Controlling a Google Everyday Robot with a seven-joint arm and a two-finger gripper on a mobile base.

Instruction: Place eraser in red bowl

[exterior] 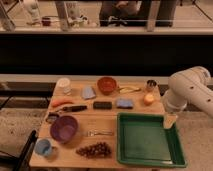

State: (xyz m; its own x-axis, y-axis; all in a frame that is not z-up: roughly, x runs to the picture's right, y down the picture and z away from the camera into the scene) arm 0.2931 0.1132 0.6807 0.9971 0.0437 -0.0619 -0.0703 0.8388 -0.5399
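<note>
- Although the left end of the wooden table [75,161] holds nothing the task needs, it is crowded: a blue cup [43,147] at the near corner; a purple bowl [64,128] just behind it; a carrot [61,102] and a dark-handled tool [74,108] farther back; a white cup [63,85] by the far edge; what kind of tool it is I cannot make out.
- Toward the middle, the eraser [102,105] lies flat on the wood, its long axis running across the view from left to right; a blue sponge [88,92] sits behind and left of it; a blue pad [125,103] lies just beside its right end, whether touching I cannot tell.
- The red bowl [106,85] stands upright just behind the eraser, near the far edge and apart from it; its floor is in shade, so its contents are uncertain.
- Nearer the camera, a fork [99,133] and a bunch of grapes [95,149] lie well in front of the eraser.
- Right of the middle, a green tray [147,160] takes up the near right of the table; a banana [129,89], a metal can [151,85] and a yellow fruit [149,99] sit behind it.
- At the right, the gripper [170,121] hangs pointing down from the white arm [192,90], above the tray's far right corner; whether it is wide, narrow or holding something I cannot tell.
- From the gripper the eraser lies well apart to the left and a little farther back, beyond the blue pad; I judge the grasp should span its short width, front to back; the bowl is then a short carry rearward.
- The arm is cut off by the right edge.
</note>
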